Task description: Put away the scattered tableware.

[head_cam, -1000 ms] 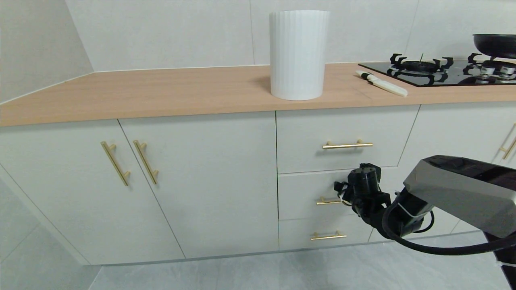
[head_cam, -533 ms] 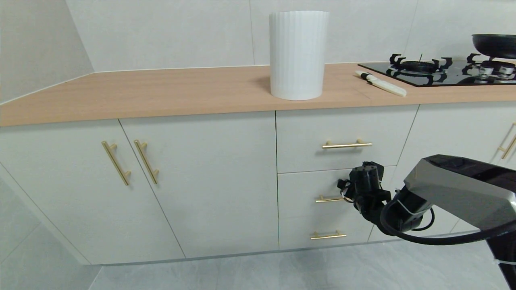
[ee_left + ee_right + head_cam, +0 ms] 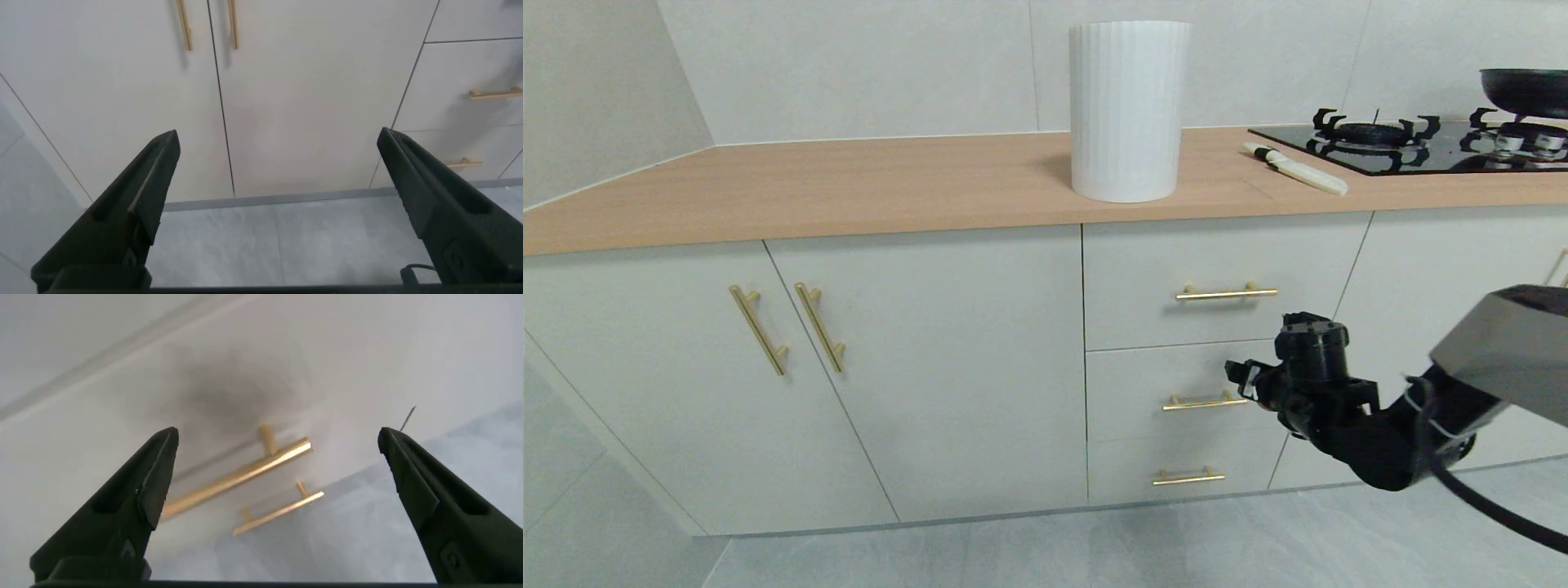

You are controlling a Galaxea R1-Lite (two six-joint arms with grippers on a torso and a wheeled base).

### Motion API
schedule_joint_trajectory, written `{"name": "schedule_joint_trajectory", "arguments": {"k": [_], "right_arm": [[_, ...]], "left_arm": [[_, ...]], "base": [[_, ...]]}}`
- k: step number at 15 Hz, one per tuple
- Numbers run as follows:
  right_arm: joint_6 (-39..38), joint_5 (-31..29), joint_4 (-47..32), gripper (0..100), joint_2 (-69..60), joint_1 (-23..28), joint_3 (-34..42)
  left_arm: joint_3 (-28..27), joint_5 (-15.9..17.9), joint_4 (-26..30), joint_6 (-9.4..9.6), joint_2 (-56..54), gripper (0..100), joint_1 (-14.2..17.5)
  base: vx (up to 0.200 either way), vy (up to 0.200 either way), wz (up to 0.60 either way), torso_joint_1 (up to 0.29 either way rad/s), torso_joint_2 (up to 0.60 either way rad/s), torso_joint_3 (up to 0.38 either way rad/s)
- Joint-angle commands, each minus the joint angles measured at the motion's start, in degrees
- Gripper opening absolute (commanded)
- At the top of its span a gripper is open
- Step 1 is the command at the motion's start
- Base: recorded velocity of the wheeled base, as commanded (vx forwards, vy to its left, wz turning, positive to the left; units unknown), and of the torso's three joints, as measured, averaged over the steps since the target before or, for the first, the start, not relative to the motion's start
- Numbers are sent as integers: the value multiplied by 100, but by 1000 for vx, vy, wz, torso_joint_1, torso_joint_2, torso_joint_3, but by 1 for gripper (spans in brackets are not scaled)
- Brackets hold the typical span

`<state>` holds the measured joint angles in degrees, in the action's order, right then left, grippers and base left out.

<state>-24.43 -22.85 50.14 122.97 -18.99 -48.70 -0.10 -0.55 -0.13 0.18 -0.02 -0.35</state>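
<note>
Head view: the knife [image 3: 1294,169] lies on the wooden countertop [image 3: 849,184] between a white ribbed canister [image 3: 1127,110] and the hob [image 3: 1413,151]; the right gripper [image 3: 1241,382] is at the right end of the middle drawer handle [image 3: 1205,402]
Left wrist view: left gripper [image 3: 278,139] spread wide, empty, facing the cabinet doors [image 3: 310,98]
Right wrist view: fingers [image 3: 131,506] wide apart, gripping nothing, the handle's end between them

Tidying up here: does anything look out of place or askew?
A pale knife lies loose and slanted on the countertop beside the hob, not put away. Drawers and cabinet doors look shut; nothing spilled.
</note>
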Motion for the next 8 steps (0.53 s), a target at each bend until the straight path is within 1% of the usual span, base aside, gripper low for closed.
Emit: {"name": "schedule_joint_trajectory", "arguments": {"k": [1, 5, 6, 7, 8], "right_arm": [[597, 114, -31, 100, -1943, -113, 1293], [1467, -273, -31, 100, -4474, -166, 2682], [1590, -379, -48, 100, -5107, -166, 2963], [1872, -546, -83, 100, -5942, -157, 3271], [2083, -642, -224, 100, -6443, -131, 3394]], "left_arm": [[10, -7, -4, -1, 2, 100, 0], [1, 2, -4, -1, 2, 100, 0], [10, -7, -4, -1, 2, 100, 0], [1, 2, -4, -1, 2, 100, 0], [1, -7, -4, -1, 2, 100, 0]], "base": [[0, 0, 0, 0, 0, 0], [0, 0, 0, 0, 0, 0], [0, 0, 0, 0, 0, 0], [0, 0, 0, 0, 0, 0], [0, 0, 0, 0, 0, 0]]}}
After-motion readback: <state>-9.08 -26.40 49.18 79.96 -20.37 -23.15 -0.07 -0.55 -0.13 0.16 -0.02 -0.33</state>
